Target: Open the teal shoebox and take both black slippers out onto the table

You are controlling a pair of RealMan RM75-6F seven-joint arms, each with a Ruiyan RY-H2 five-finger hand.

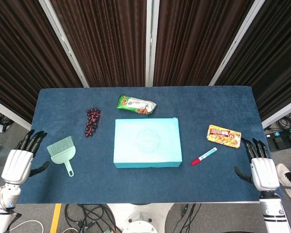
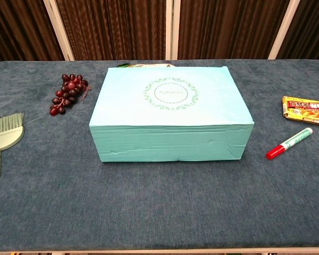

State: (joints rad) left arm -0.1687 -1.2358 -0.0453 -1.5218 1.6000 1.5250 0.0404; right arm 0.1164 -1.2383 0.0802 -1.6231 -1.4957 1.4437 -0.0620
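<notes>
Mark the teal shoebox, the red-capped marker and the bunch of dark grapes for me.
teal shoebox (image 2: 170, 94), chest view, lid centre.
red-capped marker (image 2: 290, 143), chest view, mid barrel.
bunch of dark grapes (image 1: 91, 121), head view, cluster middle.

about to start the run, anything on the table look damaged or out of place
Only minor wear: the teal shoebox has creases and a small dent along its front wall near the bottom edge. Its lid is closed and it sits square on the table. Nothing looks spilled.
</notes>
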